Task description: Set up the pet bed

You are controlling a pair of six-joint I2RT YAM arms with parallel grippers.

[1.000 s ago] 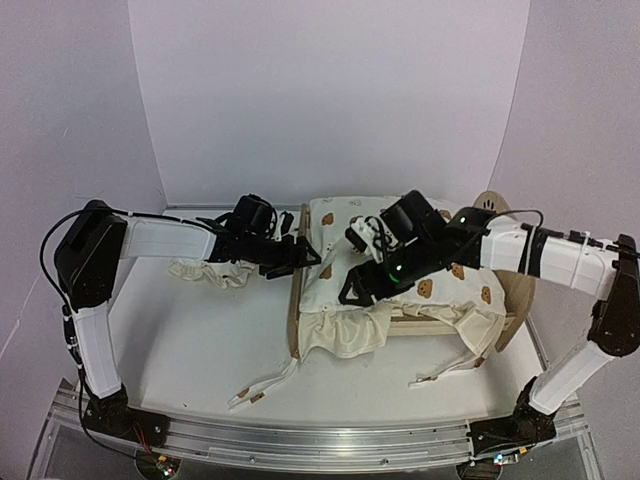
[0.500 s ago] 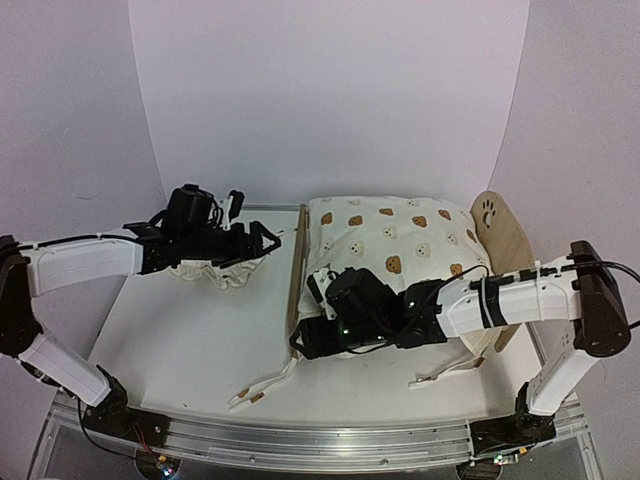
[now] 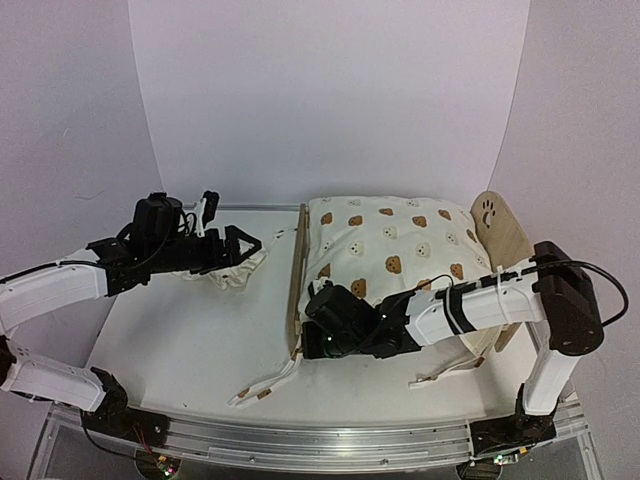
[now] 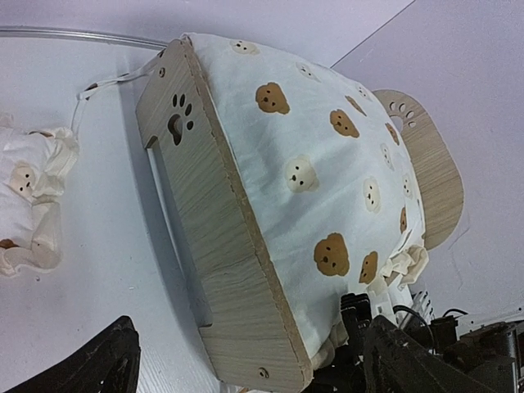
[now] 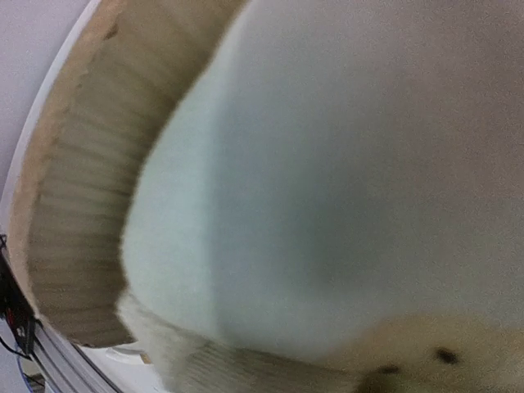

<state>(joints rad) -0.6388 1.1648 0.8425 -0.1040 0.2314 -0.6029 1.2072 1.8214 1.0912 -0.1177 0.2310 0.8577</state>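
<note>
Pet bed (image 3: 297, 300): right half of worktop, cushion (image 3: 390, 240) on it. Right gripper (image 3: 320, 340) at bed's near-left corner, fingers nearly shut. Left gripper (image 3: 240, 243) spread, empty. Tuck cushion edge gently; avoid shoving bed.

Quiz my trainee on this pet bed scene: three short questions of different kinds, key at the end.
1. True or false: the cushion lies on the bed.
2. Where is the pillow? A: on the cushion. B: on the table, left of the bed. C: under the bed.
3. Fill in: the left end effector is ____ (open or shut).
Key: 1 true; 2 B; 3 open.
</note>
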